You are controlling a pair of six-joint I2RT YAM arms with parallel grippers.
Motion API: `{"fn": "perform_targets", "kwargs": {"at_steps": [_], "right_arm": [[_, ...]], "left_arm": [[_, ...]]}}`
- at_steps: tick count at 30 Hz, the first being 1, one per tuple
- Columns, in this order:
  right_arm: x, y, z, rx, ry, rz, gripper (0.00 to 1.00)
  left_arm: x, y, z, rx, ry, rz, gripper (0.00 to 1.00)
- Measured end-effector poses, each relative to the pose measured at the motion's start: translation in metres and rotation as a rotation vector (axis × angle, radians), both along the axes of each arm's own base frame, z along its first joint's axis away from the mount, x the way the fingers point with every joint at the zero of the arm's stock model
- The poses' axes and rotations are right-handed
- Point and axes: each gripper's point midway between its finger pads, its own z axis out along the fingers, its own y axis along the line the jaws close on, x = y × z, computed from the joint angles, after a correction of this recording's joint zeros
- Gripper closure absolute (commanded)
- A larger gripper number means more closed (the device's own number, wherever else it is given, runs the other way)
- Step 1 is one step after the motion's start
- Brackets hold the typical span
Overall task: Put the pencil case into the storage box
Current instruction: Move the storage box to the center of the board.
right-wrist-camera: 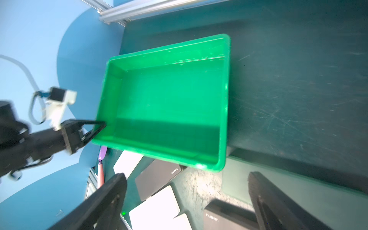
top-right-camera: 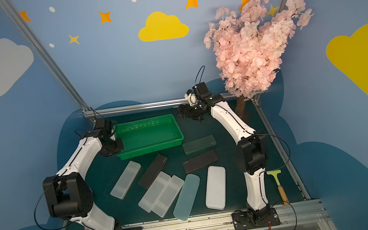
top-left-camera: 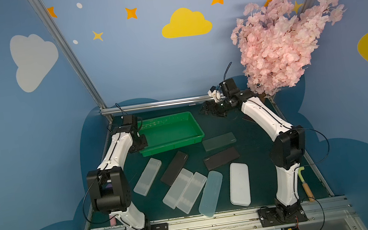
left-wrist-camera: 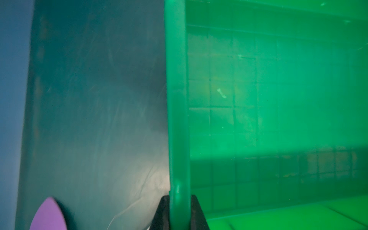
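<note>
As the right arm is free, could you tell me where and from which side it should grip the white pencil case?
I'd take the white pencil case across its narrow width at mid-length, from straight above: it lies flat, both long edges free, a gap to the frosted blue pencil case.

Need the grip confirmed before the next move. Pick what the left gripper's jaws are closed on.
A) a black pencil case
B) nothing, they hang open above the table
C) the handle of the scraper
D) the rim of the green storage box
D: in the left wrist view, the left gripper has its jaws shut on either side of the storage box rim.
</note>
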Motion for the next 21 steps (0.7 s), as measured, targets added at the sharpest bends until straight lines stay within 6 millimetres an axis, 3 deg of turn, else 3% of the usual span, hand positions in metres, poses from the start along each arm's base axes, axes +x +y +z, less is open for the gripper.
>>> {"fn": "perform_targets", "kwargs": {"at_steps": [3, 9, 13, 21], "right_arm": [[-0.013, -0.010, 0.000, -0.009, 0.006, -0.005, 0.02], [-0.036, -0.027, -0.029, -0.061, 0.073, -0.015, 0.02], [-0.053, -0.037, -0.044, -0.092, 0.107, -0.020, 0.02], [-0.081, -0.055, -0.052, -0.131, 0.124, -0.017, 0.02]], "left_arm": [[0.014, -0.014, -0.015, 0.001, 0.008, -0.039, 0.97], [0.026, -0.042, -0.045, -0.007, 0.034, -0.093, 0.97], [0.031, -0.052, -0.048, -0.011, 0.020, -0.114, 0.98], [0.038, -0.061, -0.056, 0.003, 0.008, -0.144, 0.98]]}}
